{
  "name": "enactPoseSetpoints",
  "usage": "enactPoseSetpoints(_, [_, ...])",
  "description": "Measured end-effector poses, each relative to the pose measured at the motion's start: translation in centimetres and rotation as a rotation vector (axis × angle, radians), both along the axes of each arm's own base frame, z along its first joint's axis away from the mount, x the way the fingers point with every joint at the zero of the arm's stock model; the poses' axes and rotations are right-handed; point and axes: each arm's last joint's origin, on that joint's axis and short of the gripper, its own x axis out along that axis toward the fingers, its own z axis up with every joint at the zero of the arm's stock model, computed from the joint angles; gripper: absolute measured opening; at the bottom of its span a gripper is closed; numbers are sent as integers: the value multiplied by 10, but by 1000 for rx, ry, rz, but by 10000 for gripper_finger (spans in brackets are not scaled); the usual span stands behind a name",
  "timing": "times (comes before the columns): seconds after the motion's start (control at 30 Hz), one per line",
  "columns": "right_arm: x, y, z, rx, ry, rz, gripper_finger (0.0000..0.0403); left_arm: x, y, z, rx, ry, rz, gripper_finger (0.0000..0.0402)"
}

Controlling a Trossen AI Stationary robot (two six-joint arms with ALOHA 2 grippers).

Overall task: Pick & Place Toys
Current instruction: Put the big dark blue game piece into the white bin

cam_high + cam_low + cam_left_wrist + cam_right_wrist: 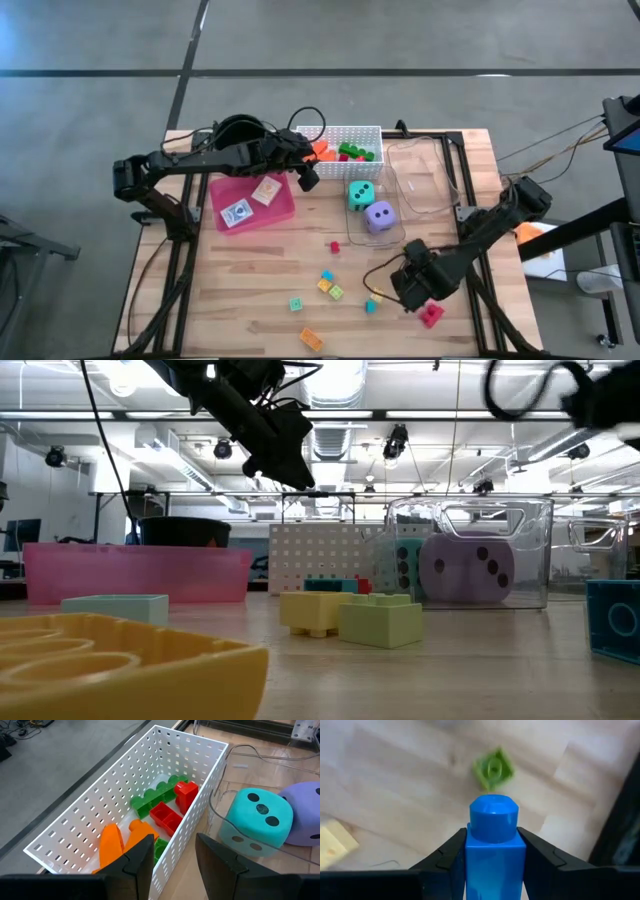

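My left gripper (pixel 308 176) is open and empty above the near long wall of the white perforated basket (pixel 90 815). The basket holds orange (pixel 111 845), green (pixel 152 797) and red (pixel 170 815) blocks. My right gripper (pixel 415 285) at the near right is shut on a blue block (pixel 492 847). A teal die (pixel 362 195) and a purple die (pixel 380 215) sit in a clear plastic container by the basket. Small blocks (pixel 327 283) lie scattered on the near middle of the table. My right gripper pinches the blue block's two opposite sides (pixel 470 855) between its two fingers. The fingers come from above and point down at the table. The block's round stud (pixel 493 815) points away from the wrist, toward the wood.
A pink tray (pixel 225 190) with two small cards stands left of the basket. The clear plastic container (pixel 425 180) stands around the dice. A red block (pixel 432 314) lies by my right gripper. A green block (pixel 493 768) and a yellow one (pixel 332 845) lie below it.
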Motion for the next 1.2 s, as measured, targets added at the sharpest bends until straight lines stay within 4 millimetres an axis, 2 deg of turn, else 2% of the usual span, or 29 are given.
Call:
enactPoseSetpoints(0.27, [25,-43,52,-208,-7,92,131,0,0,0,0,0,0,149])
enactPoseSetpoints(0.5, [55,-104,79,-312,2,209,141,0,0,0,0,0,0,149])
enactPoseSetpoints(0.7, [73,-169,86,-358,42,249,132,0,0,0,0,0,0,149])
enactPoseSetpoints(0.93, [92,-239,85,-387,-13,370,148,0,0,0,0,0,0,149])
enactPoseSetpoints(1.1, [96,-282,74,-382,-23,405,138,0,0,0,-2,-1,2,149])
enactPoseSetpoints(1.2, [99,-301,70,-411,-39,427,138,0,0,0,-1,-1,1,149])
